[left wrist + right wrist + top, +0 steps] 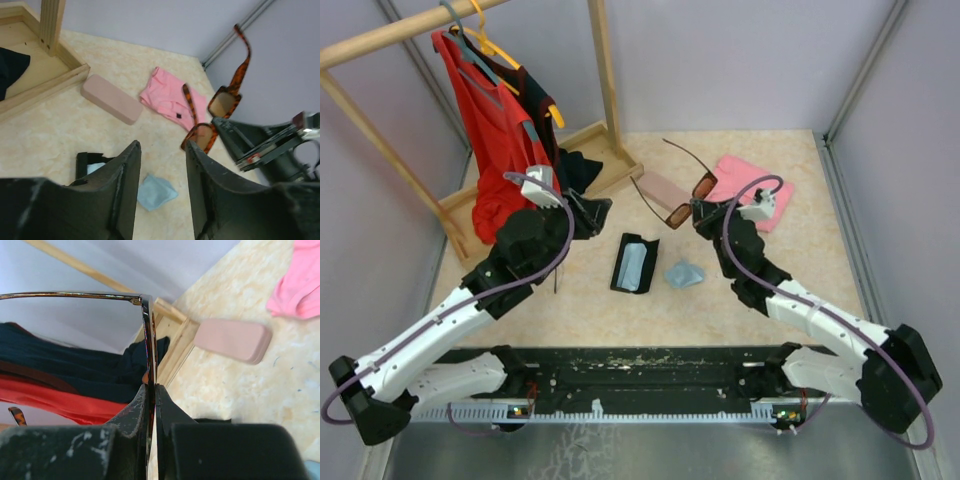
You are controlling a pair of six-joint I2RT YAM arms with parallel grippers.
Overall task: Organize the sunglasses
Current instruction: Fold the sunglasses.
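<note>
The right claw (151,390) pinches the sunglasses (222,102) aloft near the pink case (111,98), so the empty, parted left claw (162,150) should catch one splayed temple gently and fold it inward.

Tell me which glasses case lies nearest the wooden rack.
The pink case, just beside the rack's base; the black case lies well away from it.

Left end effector (162,150) ajar; right (151,388) clamped.
</note>
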